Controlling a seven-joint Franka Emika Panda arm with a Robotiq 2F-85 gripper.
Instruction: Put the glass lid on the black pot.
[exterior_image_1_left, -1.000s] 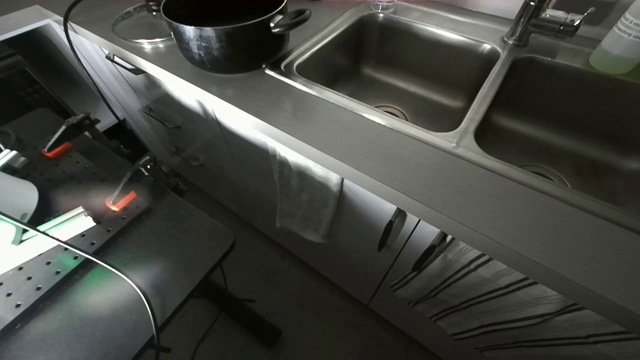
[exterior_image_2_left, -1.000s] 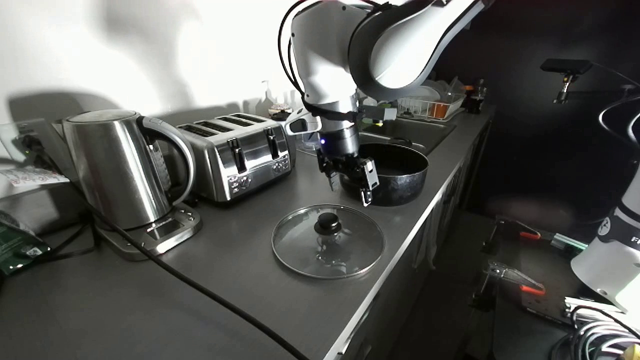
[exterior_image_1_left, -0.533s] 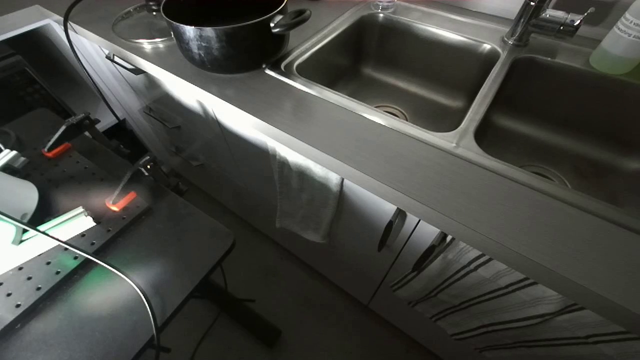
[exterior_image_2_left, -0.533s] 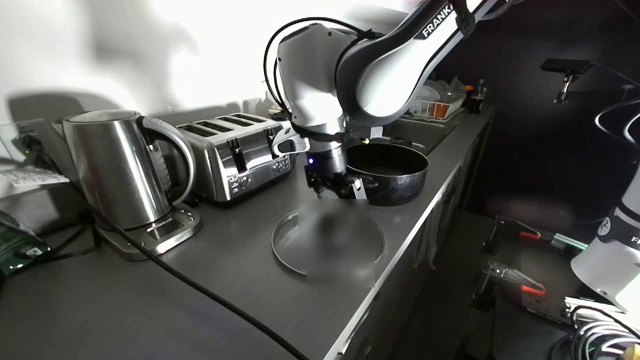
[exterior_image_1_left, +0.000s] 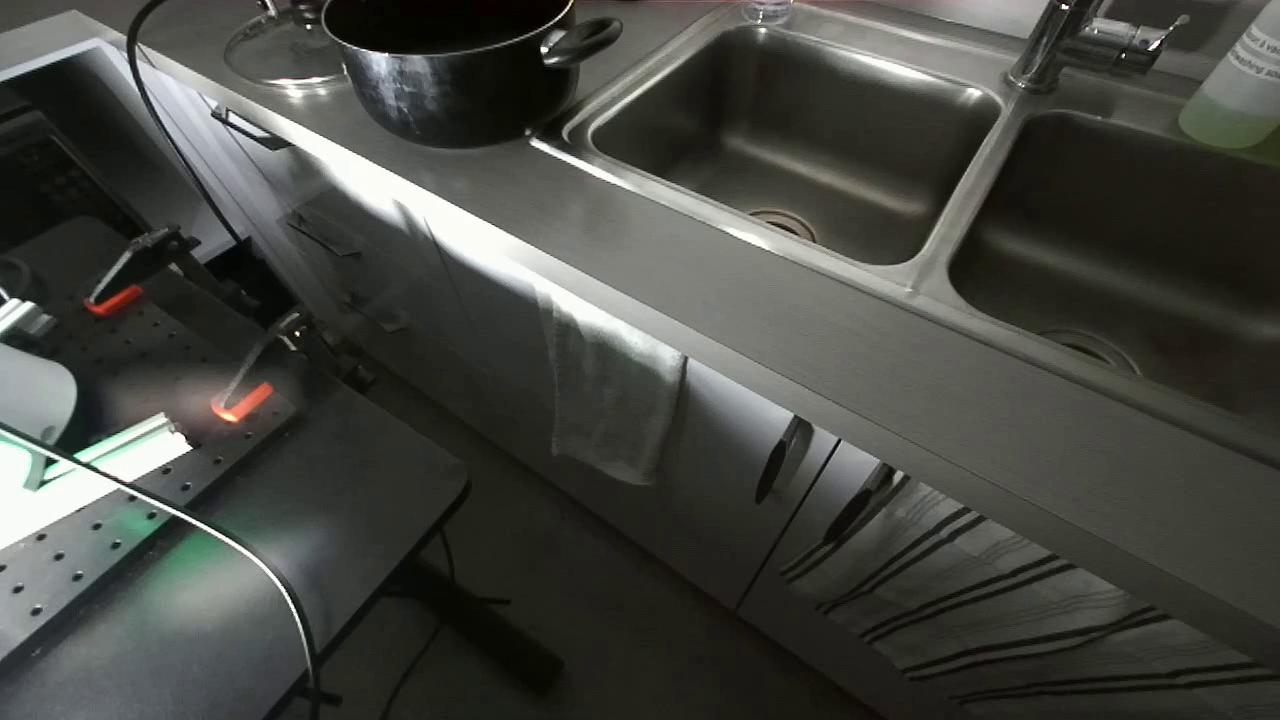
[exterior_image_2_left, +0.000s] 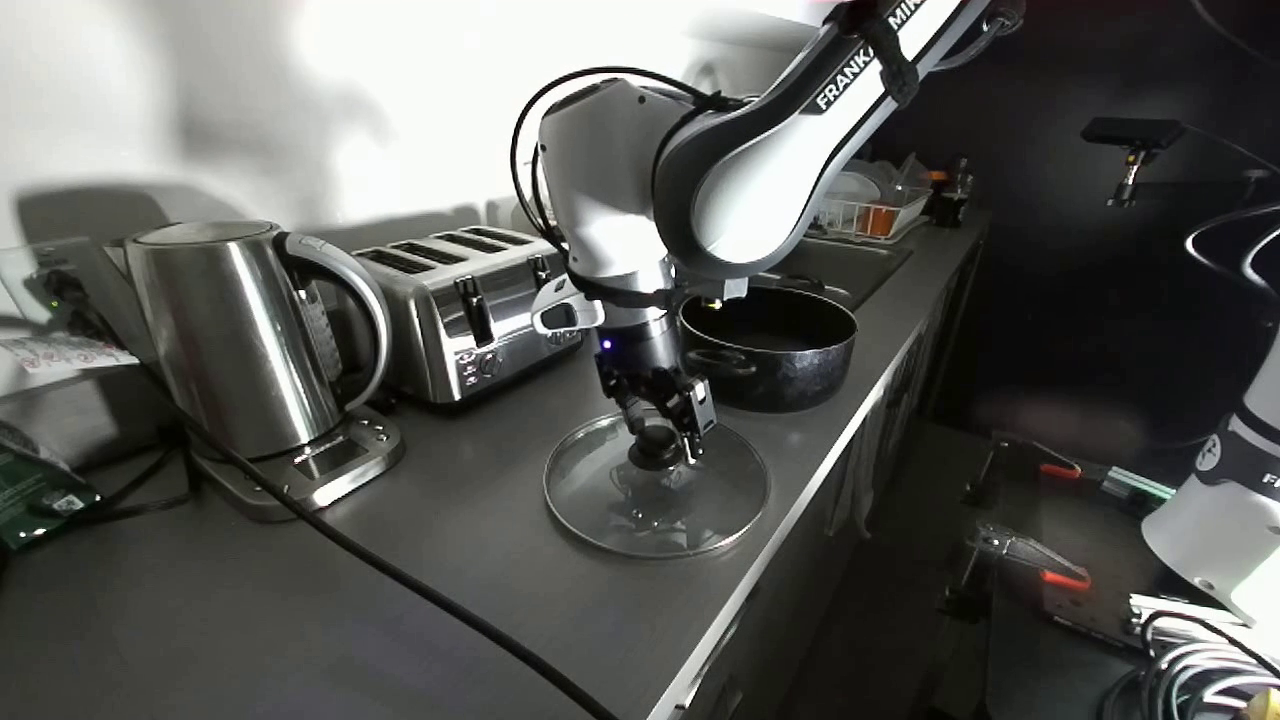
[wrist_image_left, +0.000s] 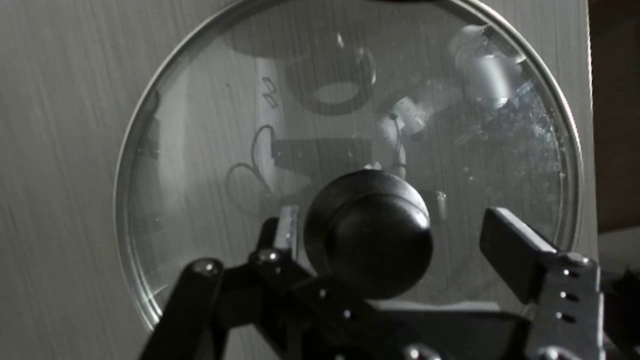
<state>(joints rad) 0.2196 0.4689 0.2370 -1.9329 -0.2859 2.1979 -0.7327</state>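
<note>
Clear glass is catching pale reflections where the lid is lying flat on the grey counter, just beside the black pot, which is standing uncovered in both exterior views. Over the lid the gripper is pointing down, its jaws spread and straddling the dark knob without pinching it. In the wrist view one finger is sitting right by the knob, contact being hard to judge, while the opposite finger is leaving a plain gap. Apparently the grasp is being lined up, with lifting and placing yet to come. The next move is probably calling for a slight shift toward the closer finger, so that both are meeting the knob evenly, then a firm squeeze; otherwise the pinch may be dragging the lid sideways. After that, the lid is needing a level lift across to the pot.
</note>
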